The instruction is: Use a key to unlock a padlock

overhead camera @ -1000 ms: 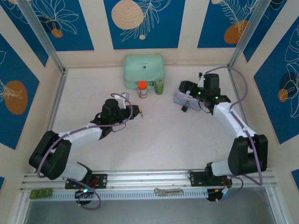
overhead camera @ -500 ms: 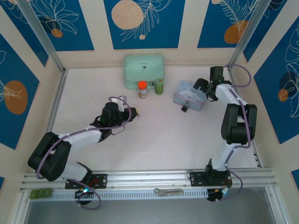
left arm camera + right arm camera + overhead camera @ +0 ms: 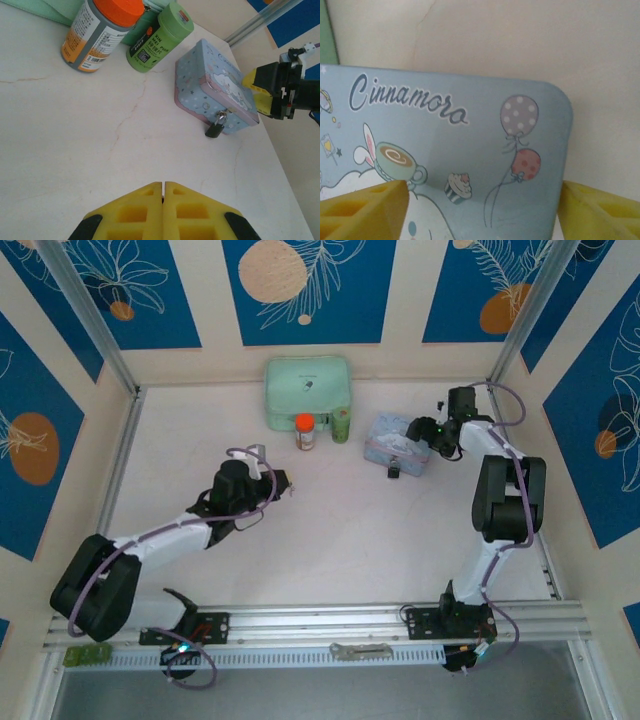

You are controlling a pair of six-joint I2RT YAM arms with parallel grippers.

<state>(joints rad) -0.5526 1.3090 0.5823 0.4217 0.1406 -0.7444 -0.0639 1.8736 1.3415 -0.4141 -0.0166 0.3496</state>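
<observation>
The small dark padlock [image 3: 215, 130] with its silvery shackle hangs from the clasp of the light-blue cartoon tin [image 3: 210, 85], on the tin's near side [image 3: 394, 472]. My left gripper [image 3: 163, 186] is shut, its yellow pads pressed together, low over the table left of the tin [image 3: 288, 480]. The key is hidden; a thin dark sliver in the seam between the pads cannot be identified. My right gripper [image 3: 483, 192] is open and straddles the right end of the tin [image 3: 470, 150], one yellow finger [image 3: 360, 210] over the lid and the other just off the edge.
A mint-green case [image 3: 307, 390] stands at the back wall. An orange-capped bottle [image 3: 100, 30] and a green bottle [image 3: 160, 40] stand in front of it, left of the tin. A flat metal tool [image 3: 360, 650] lies on the front rail. The side wall is close behind the right arm.
My right arm swung back to the right, then brought its gripper in onto the tin's right end with the jaws narrowing. My left gripper drew back slightly to the left, still shut.
</observation>
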